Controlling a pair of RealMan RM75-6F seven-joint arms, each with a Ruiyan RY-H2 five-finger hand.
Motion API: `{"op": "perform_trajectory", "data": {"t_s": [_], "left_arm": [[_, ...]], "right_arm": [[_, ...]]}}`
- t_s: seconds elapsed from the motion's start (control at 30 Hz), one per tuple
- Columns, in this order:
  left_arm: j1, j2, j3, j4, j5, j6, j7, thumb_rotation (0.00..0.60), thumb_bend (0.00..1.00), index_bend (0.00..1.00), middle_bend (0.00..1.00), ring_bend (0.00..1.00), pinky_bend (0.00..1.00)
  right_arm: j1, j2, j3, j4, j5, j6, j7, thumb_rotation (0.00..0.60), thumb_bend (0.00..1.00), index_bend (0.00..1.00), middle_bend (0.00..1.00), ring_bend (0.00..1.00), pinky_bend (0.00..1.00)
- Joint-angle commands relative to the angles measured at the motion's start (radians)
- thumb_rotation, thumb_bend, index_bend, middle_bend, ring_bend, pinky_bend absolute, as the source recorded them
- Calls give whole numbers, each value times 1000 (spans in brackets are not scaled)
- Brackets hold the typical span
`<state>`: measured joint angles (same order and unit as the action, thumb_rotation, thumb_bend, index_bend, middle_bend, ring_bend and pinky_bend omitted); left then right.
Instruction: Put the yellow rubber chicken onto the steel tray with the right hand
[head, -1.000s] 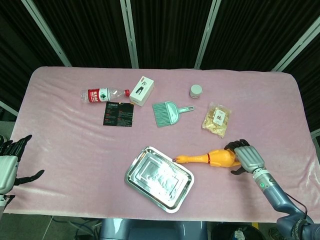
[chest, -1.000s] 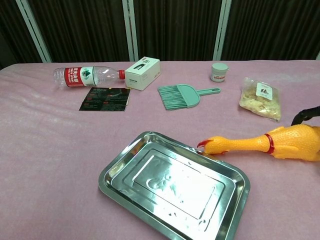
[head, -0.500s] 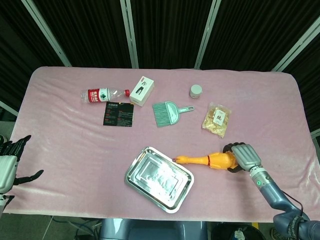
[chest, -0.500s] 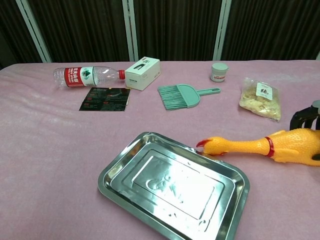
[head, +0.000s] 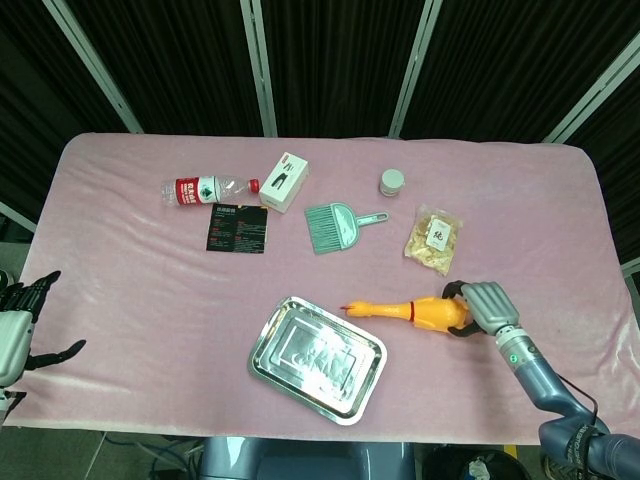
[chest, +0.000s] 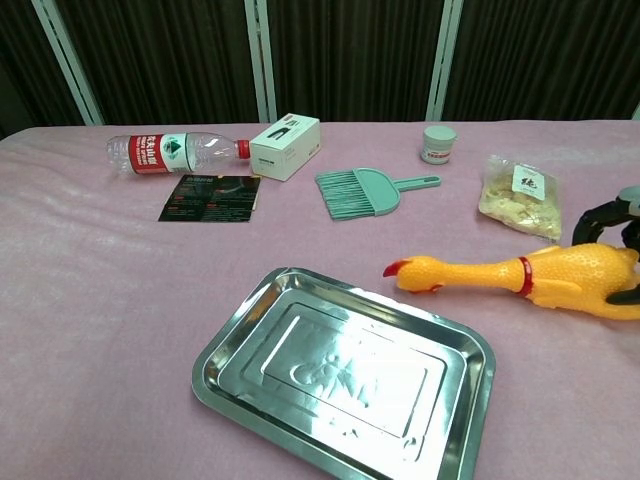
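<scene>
The yellow rubber chicken (head: 420, 311) (chest: 540, 279) lies on the pink cloth, its red beak pointing left toward the tray. My right hand (head: 484, 310) (chest: 612, 220) grips its body from the right, dark fingers wrapped around it. The steel tray (head: 317, 358) (chest: 345, 372) lies empty at the front centre, just left of and below the beak. My left hand (head: 18, 330) is at the far left edge of the head view, fingers spread, holding nothing.
At the back lie a water bottle (head: 207, 188), a white box (head: 284, 181), a black card (head: 237, 228), a teal dustpan brush (head: 338, 225), a small jar (head: 392, 181) and a snack bag (head: 434, 238). The snack bag is just behind the chicken.
My right hand has slid the chicken along the cloth slightly back and left; its beak no longer touches the tray rim. The left hand is moving slightly.
</scene>
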<state>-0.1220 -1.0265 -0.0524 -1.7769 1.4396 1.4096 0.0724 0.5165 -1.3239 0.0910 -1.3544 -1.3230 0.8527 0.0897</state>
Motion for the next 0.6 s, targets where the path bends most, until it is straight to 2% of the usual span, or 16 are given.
{"op": "perform_trajectory", "data": {"t_s": [0.03,0.27,0.4,0.6], "left_arm": [[-15,10,5,-2,28,-18,-27,600,114,82,145,174,120],[-70,26,0,-17,88,-69,-53,600,114,101,166,174,120],[-112,26,-5,-42,132,-100,-51,600,114,116,176,173,120],[-194,16,-25,-95,153,-189,-51,600,126,130,196,176,122]], "right_arm": [[-10,39,0,-17,-33,24,63,600,528,970,724,702,822],[-34,129,-6,-74,-102,84,211,600,544,1000,755,733,846],[-46,178,-11,-118,-139,109,347,600,544,1000,760,739,846],[-42,229,-22,-161,-211,141,504,600,546,1000,773,756,854]]}}
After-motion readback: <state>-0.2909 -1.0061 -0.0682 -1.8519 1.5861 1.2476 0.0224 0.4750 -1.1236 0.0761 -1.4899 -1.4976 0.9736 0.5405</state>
